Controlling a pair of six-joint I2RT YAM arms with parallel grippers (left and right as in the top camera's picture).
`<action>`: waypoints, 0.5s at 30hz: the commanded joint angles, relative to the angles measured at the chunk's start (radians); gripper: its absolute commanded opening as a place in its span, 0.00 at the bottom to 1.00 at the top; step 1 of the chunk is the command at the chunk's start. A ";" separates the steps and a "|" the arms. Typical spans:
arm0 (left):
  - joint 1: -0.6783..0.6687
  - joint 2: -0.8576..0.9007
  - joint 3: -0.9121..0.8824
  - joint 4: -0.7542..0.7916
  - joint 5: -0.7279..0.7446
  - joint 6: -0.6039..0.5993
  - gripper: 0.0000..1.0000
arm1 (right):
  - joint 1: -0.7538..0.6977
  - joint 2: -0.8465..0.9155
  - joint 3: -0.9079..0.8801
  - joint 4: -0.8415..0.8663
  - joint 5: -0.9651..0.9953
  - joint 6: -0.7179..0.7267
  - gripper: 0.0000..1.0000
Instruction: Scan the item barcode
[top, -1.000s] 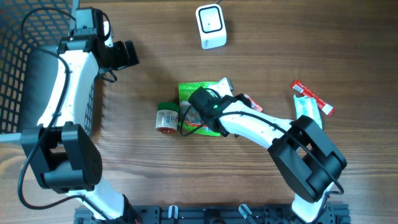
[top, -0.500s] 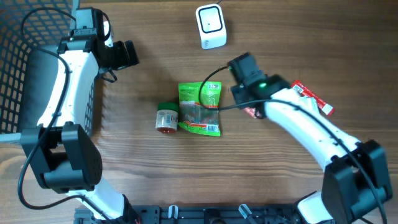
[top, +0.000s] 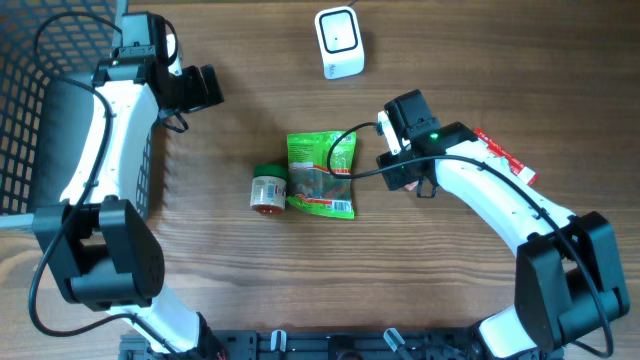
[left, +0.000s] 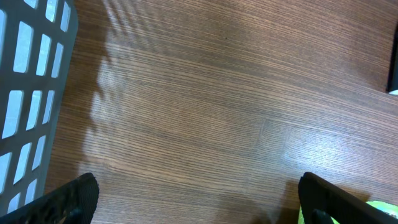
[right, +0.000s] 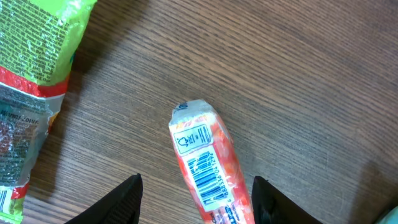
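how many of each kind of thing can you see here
scanner: 1
basket: 1
jar: 1
green pouch: 1
red-wrapped sticks: 2
total seen: 6

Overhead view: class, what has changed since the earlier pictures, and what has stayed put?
The right gripper left the green packet, swung right, and now hangs open over the orange barcoded packet, holding nothing. The left gripper, green packet, small jar and white scanner stayed put.

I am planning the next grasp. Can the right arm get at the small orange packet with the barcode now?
Probably yes: the open right tool hangs directly over the packet, with nothing between them.
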 joint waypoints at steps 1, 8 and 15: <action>0.002 -0.015 0.010 0.000 -0.006 -0.009 1.00 | 0.000 0.013 -0.011 0.018 0.040 -0.010 0.58; 0.002 -0.015 0.010 0.000 -0.006 -0.009 1.00 | 0.000 0.013 -0.012 0.028 0.051 -0.011 0.58; 0.002 -0.015 0.010 0.000 -0.006 -0.009 1.00 | 0.000 0.013 -0.076 0.087 0.048 -0.009 0.53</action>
